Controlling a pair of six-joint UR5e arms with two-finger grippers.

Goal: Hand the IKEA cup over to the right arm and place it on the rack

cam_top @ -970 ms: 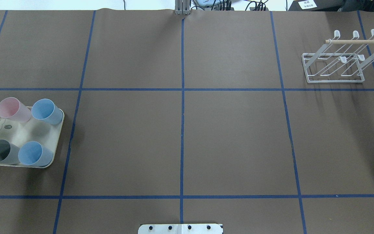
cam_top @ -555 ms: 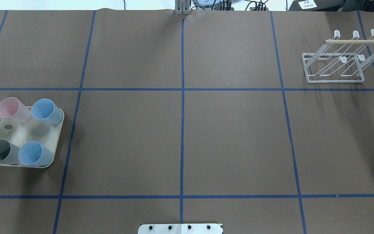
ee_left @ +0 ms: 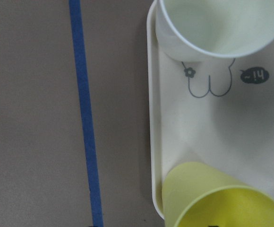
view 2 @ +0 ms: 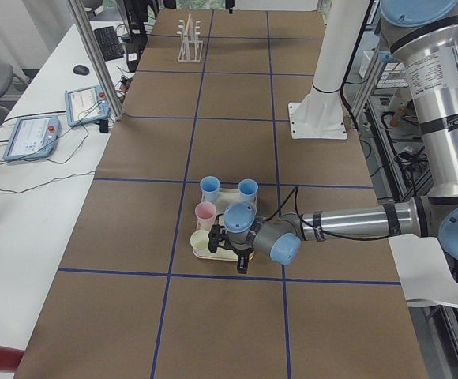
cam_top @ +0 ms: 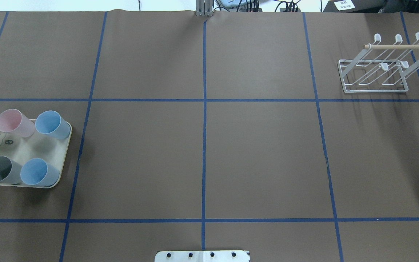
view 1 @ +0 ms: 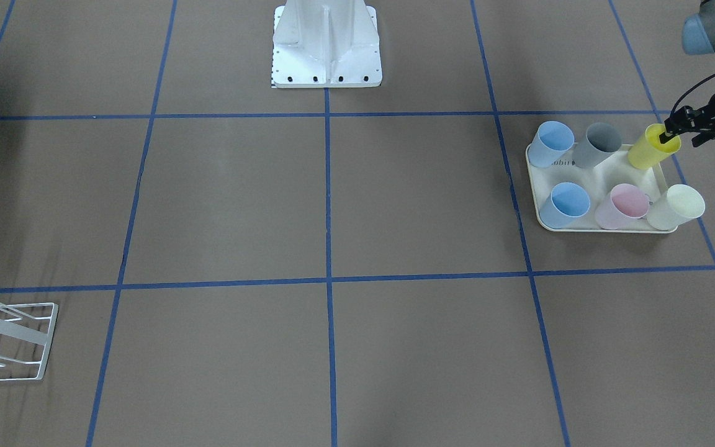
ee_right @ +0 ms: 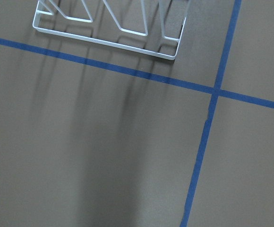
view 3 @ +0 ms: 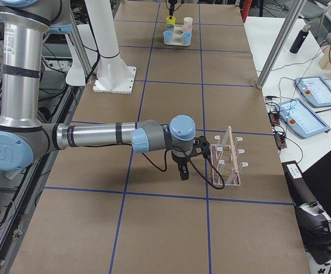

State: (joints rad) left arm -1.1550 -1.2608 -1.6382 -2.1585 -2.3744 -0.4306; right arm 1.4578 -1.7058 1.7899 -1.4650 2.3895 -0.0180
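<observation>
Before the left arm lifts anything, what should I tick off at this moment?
1. Left claw at the rim of the yellow plastic cup: ok.
2. Left claw shut on that cup: not yet.
3. Yellow cup standing on the cream rabbit-print tray: ok.
4. Gap between it and the pale green plastic cup next to it: ok.
5. White wire rack with wooden dowel free of cups: ok.
6. Right claw waiting beside the rack: position ok; open.

Yellow cup (view 1: 648, 151) (cream rabbit-print tray (view 1: 602, 175))
</observation>
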